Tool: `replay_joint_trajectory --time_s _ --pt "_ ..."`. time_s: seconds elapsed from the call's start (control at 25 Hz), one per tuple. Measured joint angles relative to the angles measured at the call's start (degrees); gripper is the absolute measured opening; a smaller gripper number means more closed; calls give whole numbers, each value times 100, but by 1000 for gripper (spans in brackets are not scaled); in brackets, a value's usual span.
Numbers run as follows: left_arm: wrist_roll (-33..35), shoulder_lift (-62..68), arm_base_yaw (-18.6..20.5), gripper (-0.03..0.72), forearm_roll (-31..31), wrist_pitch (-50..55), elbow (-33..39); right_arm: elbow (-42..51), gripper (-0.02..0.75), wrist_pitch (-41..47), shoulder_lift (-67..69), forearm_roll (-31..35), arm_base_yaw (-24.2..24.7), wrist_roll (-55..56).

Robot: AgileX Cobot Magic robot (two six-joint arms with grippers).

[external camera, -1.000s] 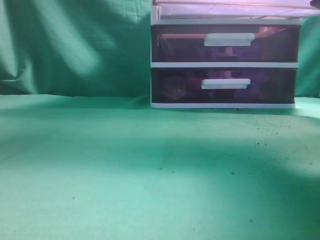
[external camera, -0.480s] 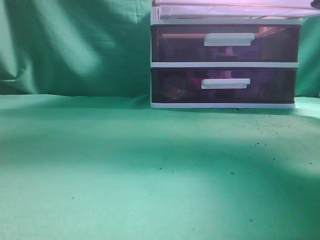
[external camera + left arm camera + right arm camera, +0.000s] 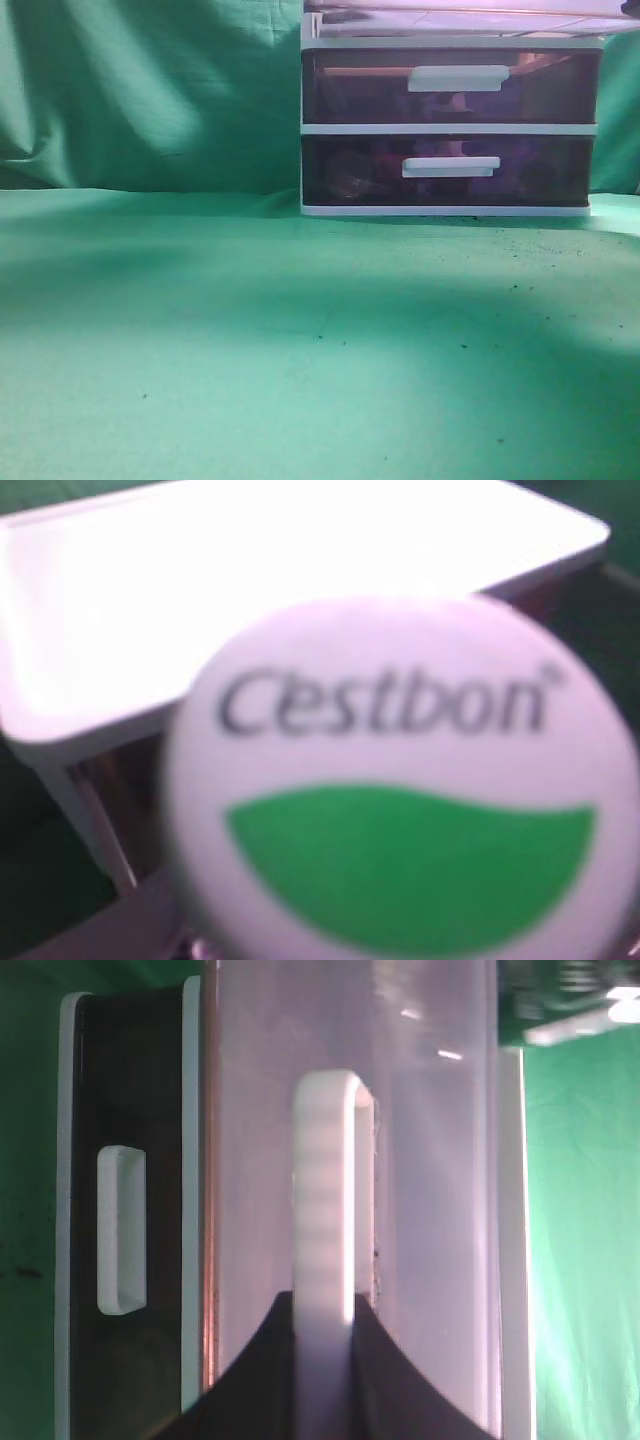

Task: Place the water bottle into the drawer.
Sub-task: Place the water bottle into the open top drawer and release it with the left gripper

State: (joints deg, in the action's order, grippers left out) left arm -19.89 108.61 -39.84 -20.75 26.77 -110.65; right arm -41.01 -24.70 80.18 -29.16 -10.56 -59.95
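Note:
The water bottle's white cap (image 3: 400,780), with a green patch and the word "Cestbon", fills the left wrist view, close to the camera and above the unit's white top (image 3: 200,590). It hides my left gripper's fingers, which hold the bottle. My right gripper (image 3: 325,1360) is shut on the white bar handle (image 3: 325,1190) of the drawer (image 3: 430,1210), whose front looks pale purple here. In the exterior view only a strip of this drawer (image 3: 460,18) shows at the upper edge. Neither gripper shows there.
Two dark purple drawers (image 3: 450,88) (image 3: 450,170) with white handles sit beneath in the white-framed unit, at the back right of the green cloth (image 3: 250,340). A green backdrop (image 3: 150,90) hangs behind. The drawer below also shows in the right wrist view (image 3: 121,1230).
A darker patch has appeared at the left of the top drawer's strip at the upper edge of the exterior view. Nothing else has visibly changed.

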Motion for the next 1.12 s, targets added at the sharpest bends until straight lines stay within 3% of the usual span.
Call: replay_joint_trajectory --time_s 0.2,0.36,0.44,0.6,0.68,0.84,0.88,1.12 --pt "0 97 0 297 -205 436 -22 0 84 0 0 -12 0 52" --pt "0 97 0 564 6 354 -60 0 84 32 0 -60 0 65" --pt "0 97 0 644 166 225 -70 26 84 82 0 -80 0 46" --pt "0 97 0 644 385 -238 -70 26 84 82 0 -89 0 123" --pt "0 110 0 567 397 -570 -70 26 84 82 0 -89 0 137" --pt "0 314 0 584 500 -1254 -105 26 84 82 0 -89 0 149" --pt "0 411 0 543 596 -1503 -113 26 84 82 0 -89 0 151" --pt "-136 1130 -115 558 981 -3671 -113 26 84 82 0 -123 0 345"
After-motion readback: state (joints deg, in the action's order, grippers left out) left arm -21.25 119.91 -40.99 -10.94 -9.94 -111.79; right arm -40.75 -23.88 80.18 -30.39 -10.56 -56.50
